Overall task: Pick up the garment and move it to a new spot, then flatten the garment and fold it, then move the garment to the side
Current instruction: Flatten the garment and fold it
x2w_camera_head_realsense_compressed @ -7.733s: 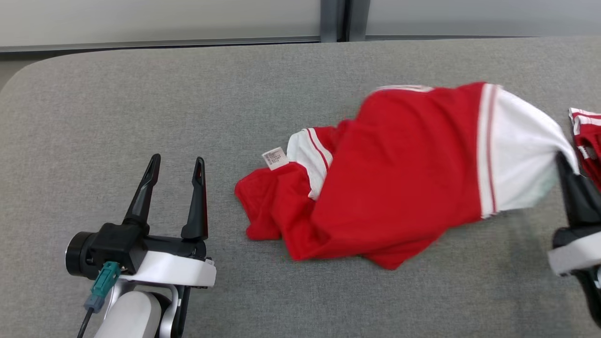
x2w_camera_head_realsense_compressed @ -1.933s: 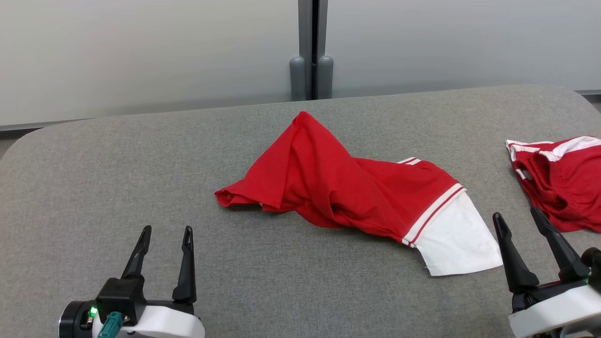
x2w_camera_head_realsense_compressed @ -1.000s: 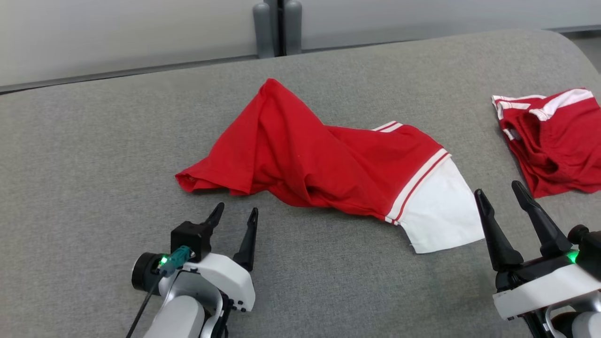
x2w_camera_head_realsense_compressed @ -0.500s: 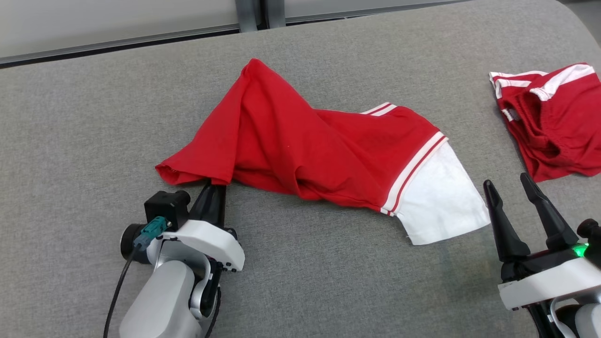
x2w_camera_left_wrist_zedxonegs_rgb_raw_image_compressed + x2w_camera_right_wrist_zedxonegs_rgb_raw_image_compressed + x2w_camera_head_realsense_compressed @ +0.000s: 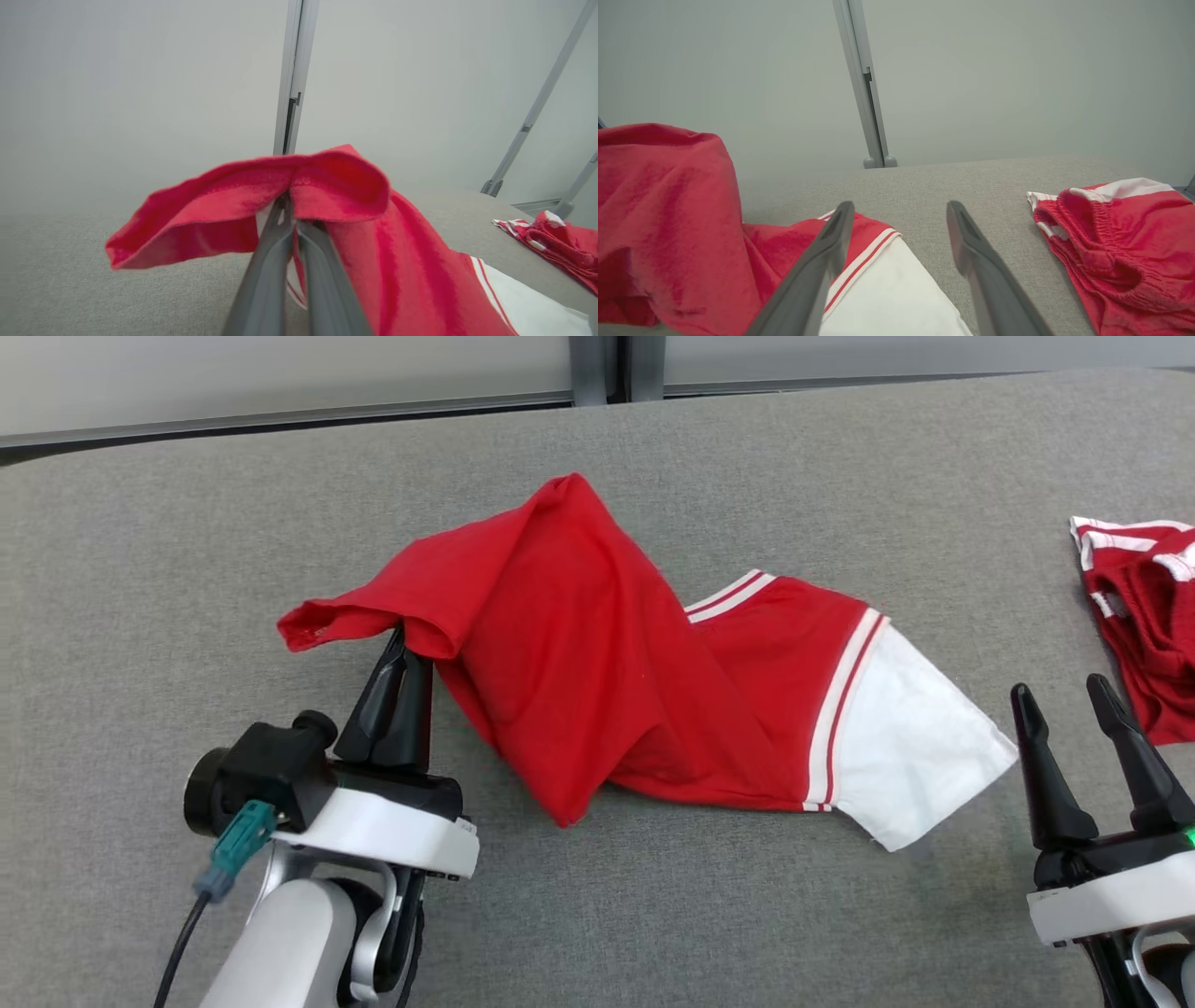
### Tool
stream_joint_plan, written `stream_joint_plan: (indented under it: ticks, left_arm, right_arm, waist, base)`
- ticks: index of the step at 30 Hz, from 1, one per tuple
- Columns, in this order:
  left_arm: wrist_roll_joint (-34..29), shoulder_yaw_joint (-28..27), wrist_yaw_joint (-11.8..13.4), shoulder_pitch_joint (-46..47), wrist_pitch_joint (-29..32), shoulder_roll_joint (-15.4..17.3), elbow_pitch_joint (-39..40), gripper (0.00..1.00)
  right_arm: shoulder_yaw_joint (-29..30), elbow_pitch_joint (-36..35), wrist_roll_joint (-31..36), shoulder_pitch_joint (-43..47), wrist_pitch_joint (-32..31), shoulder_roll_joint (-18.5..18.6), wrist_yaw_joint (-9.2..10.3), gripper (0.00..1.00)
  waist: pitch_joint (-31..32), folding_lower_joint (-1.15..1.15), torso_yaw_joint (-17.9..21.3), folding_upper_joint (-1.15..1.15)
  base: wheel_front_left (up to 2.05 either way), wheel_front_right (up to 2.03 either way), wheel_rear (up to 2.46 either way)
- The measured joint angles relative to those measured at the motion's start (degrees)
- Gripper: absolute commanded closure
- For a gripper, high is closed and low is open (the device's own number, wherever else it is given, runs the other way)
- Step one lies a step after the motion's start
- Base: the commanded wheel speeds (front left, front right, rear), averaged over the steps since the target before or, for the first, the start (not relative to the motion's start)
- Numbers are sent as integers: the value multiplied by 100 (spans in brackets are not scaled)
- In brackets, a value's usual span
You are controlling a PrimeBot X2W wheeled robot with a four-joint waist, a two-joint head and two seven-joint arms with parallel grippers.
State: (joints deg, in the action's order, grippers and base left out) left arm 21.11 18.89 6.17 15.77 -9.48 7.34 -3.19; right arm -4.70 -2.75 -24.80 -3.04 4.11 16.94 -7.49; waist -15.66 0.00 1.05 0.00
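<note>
— On the grey table [image 5: 187,523], item 1: the red garment [image 5: 597,653], lying crumpled mid-table with 1 edge raised. The left gripper [image 5: 400,658] is pinching the red hem [image 5: 308,630], its 2 fingers [image 5: 387,700] pressed together. The right gripper [image 5: 1060,689] is standing spread wide, holding nothing, just beside the white panel [image 5: 915,747]. How is the step best handled?

— Likely stage: flattening. The left arm is probably best drawing the hem outward, low over the table, while the right is taking the white end, so both are tensioning the cloth evenly. So thin a pinch is risking slippage.

— View differences?

— The left wrist view is showing the hem curling over the closed tips, which the head view is hiding under cloth. The right wrist view is showing the elastic waistband [image 5: 1083,219] of item 2, the red shorts [image 5: 1144,616], lying well apart at the right.
</note>
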Motion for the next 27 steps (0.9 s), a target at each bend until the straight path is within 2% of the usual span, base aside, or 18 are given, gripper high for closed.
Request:
stream_joint_plan:
  ticks: [6, 11, 17, 27]
  left_arm:
    - [-218, -34, 326, -348, 453, 289, 1434, 100]
    - [-324, -102, 534, -490, 977, 467, 1904, 100]
    - [-20, -257, 487, -273, 1005, 416, 1061, 100]
    - [270, -476, 151, 938, 511, 245, -1007, 100]
  right_arm:
    - [120, -107, 14, 69, -44, -83, 0, 0]
    - [93, -146, 5, 62, -52, -137, 0, 0]
    - [36, -124, -46, -75, 1, -164, 0, 0]
    - [-97, 70, -151, -324, 197, -160, 0, 0]
  waist:
    - [35, 0, -201, 0]
    - [-22, 0, -166, 0]
    - [-187, 0, 56, 0]
    - [-651, 0, 534, 0]
  base:
    - [0, 0, 0]
    - [0, 0, 0]
    - [0, 0, 0]
    - [0, 0, 0]
